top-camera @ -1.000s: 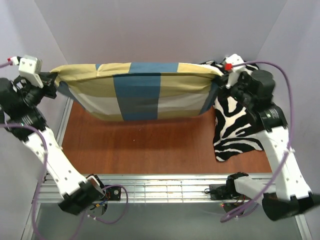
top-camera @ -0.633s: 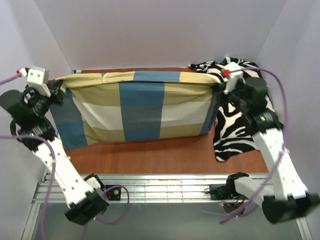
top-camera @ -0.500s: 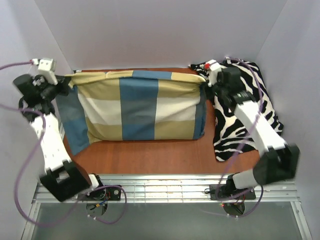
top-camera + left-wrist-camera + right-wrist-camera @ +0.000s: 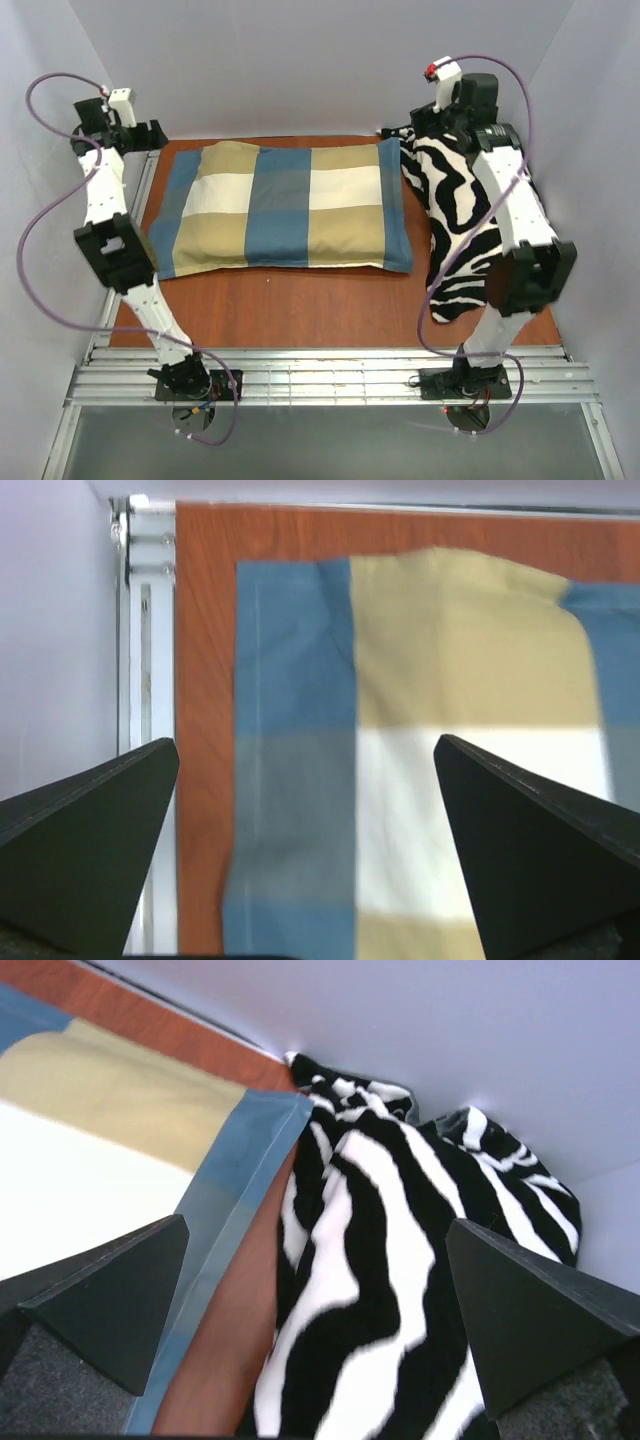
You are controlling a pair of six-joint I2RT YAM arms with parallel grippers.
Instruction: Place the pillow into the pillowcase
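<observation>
Table [image 4: 300, 300]: wood top, white walls on three sides.

Pillowcase [image 4: 285, 205]: lies flat on the far middle of the table, long side across. Blue, tan and cream check blocks with blue edging down both short sides. It looks plump with rounded edges and a few creases at the far left corner. The pillow itself is hidden, so I cannot tell from surface alone. Nothing grips the case.

Zebra cloth [image 4: 455, 220]: crumpled along the right side, running from the far corner toward the near edge. It touches the case's blue right edging at the far end, and a strip of bare wood shows between them nearer.

Left gripper [image 4: 140, 133]: raised over the far left corner by the metal rail [image 4: 145, 630]. Its wrist view shows the fingers [image 4: 90, 830] spread wide, holding nothing and touching nothing.

Right gripper [image 4: 422, 125]: raised over the far right corner, above the seam between case and zebra cloth. Fingers [image 4: 110, 1300] are spread wide with nothing between them, clear of both fabrics.
</observation>
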